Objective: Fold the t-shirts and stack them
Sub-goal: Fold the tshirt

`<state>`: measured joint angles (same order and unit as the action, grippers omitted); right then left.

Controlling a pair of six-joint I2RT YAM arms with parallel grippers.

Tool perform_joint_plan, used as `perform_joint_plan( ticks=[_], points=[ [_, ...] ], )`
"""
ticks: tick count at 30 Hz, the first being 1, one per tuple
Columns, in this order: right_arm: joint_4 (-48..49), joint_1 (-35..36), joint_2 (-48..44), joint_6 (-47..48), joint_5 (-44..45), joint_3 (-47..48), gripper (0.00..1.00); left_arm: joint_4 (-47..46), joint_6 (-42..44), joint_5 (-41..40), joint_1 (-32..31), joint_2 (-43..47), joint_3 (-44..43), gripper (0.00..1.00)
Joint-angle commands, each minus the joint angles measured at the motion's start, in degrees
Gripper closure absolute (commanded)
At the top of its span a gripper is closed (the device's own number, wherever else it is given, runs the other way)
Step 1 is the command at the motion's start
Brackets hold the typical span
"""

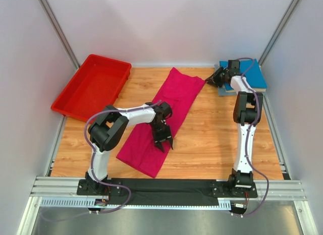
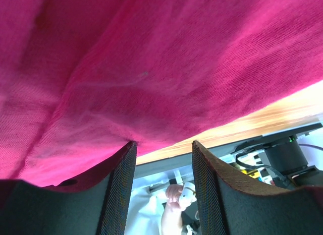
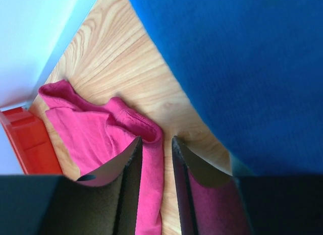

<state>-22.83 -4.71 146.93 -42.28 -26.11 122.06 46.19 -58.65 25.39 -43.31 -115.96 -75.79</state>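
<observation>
- pink shirt (image 1: 166, 111): long folded strip just right of the red bin (image 1: 91, 86); lifted unevenly, it could fall open.
- blue shirt (image 1: 250, 73): folded, well right of the bin; a pull close by might drag it askew.
- left gripper (image 1: 165, 144): wide, empty, over the strip's end past the bin's near corner; may catch only one layer.
- right gripper (image 1: 211, 81): narrow around the strip's end level with the bin's far rim; hard to tell if it pinches cloth, so it may slip.
</observation>
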Motion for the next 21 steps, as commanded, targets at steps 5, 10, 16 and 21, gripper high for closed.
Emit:
perform_joint_plan(
  ticks=[5,10,16,21],
  points=[
    [2.35,-0.65,4.32,-1.22,-1.22,3.35,1.00,1.18,1.43,-2.97,-0.99,-1.11,-1.82,0.45],
    [5.25,-0.74,8.27,-4.20,-1.23,8.88,1.00,2.85,3.11,-3.60,-1.78,-1.98,-4.54,0.45],
    [7.09,-0.74,11.88,-6.50,0.09,15.83,1.00,1.00,1.53,-1.66,-2.92,-2.69,-5.33,0.44],
    [9.12,-0.91,12.33,-6.85,-0.78,18.91,0.95,0.56,-0.33,2.64,-3.71,-0.94,-6.82,0.43]
  ],
)
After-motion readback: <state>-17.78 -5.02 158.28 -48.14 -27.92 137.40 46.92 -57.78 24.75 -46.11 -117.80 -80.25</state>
